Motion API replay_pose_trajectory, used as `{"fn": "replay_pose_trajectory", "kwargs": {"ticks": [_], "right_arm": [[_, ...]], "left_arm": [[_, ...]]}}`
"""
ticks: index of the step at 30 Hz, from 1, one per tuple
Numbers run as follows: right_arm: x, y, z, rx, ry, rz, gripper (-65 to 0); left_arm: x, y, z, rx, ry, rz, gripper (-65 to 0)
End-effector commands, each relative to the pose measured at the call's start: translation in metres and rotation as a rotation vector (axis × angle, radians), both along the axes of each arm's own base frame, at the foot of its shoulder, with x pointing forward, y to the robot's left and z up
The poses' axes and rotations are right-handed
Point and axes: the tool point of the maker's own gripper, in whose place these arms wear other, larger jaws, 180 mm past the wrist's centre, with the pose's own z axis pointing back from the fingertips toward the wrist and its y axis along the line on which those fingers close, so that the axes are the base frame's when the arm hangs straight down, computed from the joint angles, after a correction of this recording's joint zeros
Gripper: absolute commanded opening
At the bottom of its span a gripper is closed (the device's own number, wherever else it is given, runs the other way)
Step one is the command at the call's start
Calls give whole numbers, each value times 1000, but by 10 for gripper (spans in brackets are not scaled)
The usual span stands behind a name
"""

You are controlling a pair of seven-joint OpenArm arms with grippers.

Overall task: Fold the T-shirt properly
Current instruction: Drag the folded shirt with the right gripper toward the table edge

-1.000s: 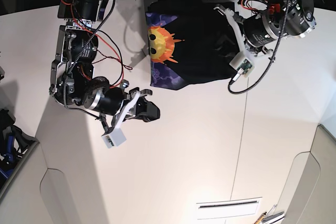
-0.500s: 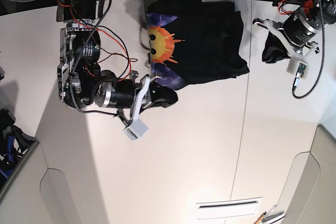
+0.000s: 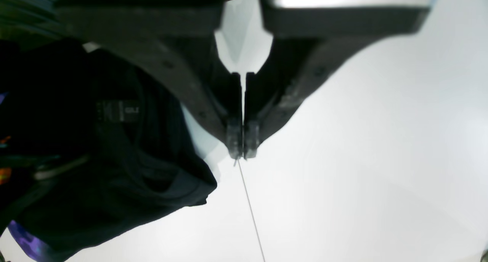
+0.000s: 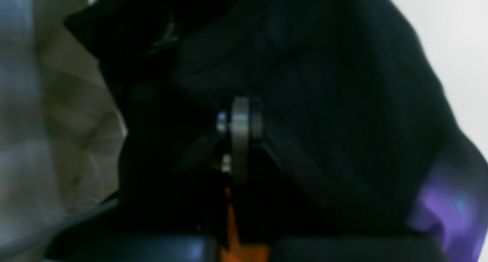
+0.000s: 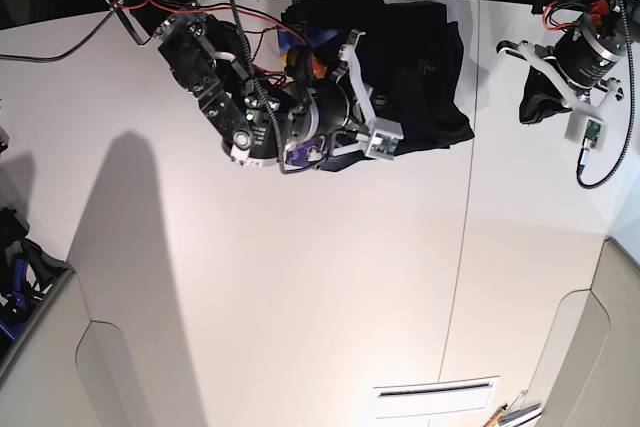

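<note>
The black T-shirt lies bunched at the far edge of the white table. My right gripper hangs well above the shirt's left part and hides most of the print. In the right wrist view its fingertips meet against the dark T-shirt, with orange and purple print at the frame's lower edge; I cannot tell whether any cloth is pinched. My left gripper floats over bare table to the right of the shirt. It is shut and empty, with the T-shirt and its neck label to its left.
A thin seam runs down the table, passing just right of the shirt. A slotted vent sits near the front edge. Dark gear stands off the table's left side. Red and black cables trail along the right arm.
My right arm swung from the open table at the left over the shirt, covering the sun print. My left gripper drew away to the right of the shirt and closed empty.
</note>
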Motion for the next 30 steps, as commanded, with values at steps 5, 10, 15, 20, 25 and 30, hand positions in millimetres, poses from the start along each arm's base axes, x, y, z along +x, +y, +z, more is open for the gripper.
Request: {"fn": "replay_pose_trajectory", "kwargs": {"ticks": [5, 10, 15, 20, 25, 30], "right_arm": [[-9, 23, 8, 35, -76, 85, -650], [-9, 22, -6, 11, -73, 78, -650], [-13, 4, -45, -80, 10, 50, -650], [-20, -15, -79, -164, 94, 11, -650], [9, -39, -90, -247, 71, -215, -650], [60, -75, -83, -259, 48, -551, -650]], "left_arm": [[5, -1, 10, -3, -42, -7, -639], [5, -1, 10, -3, -43, -7, -639], [5, -1, 10, -3, -43, -7, -639], [5, -1, 10, -3, -42, -7, -639], [5, -2, 10, -9, -43, -4, -639], [5, -2, 10, -8, -42, -5, -639]]}}
